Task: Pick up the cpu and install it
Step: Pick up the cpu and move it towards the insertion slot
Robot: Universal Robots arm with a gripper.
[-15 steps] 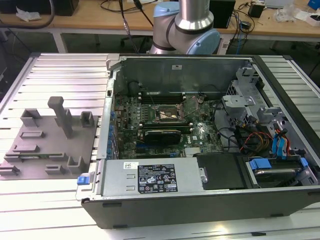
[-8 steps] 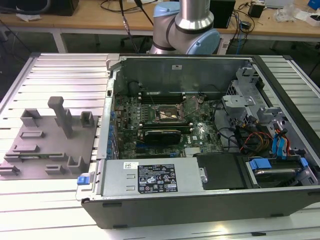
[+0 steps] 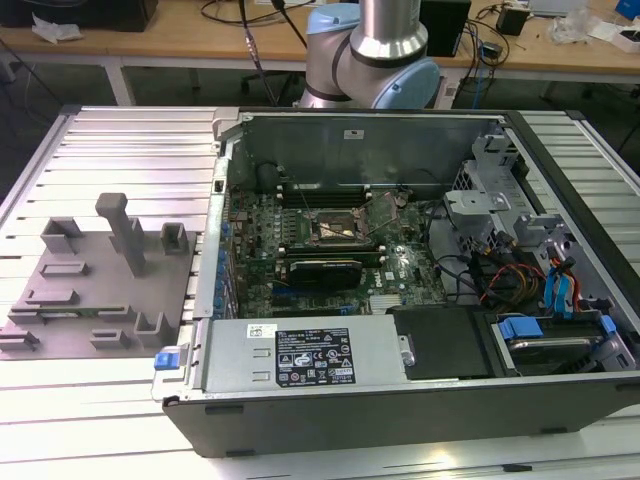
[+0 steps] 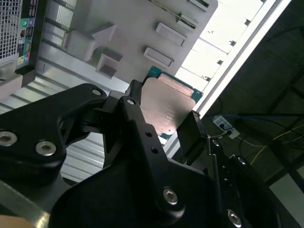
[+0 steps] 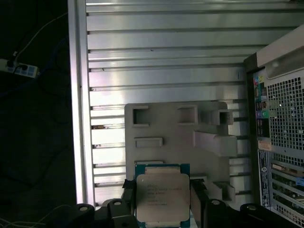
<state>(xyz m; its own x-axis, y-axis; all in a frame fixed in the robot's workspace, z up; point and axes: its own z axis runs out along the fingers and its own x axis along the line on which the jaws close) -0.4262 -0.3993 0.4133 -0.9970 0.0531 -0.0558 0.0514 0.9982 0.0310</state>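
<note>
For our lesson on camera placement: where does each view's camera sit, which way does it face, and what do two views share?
Exterior view: off the arm, looking down into the open computer case, grey tray beside it; the arm's joints show behind.
First wrist view: on the arm, facing down at the tray; the pincer holds the cpu.
Second wrist view: on the arm, angled across the pincer toward the tray.
Both wrist views share pincer, cpu and tray.
</note>
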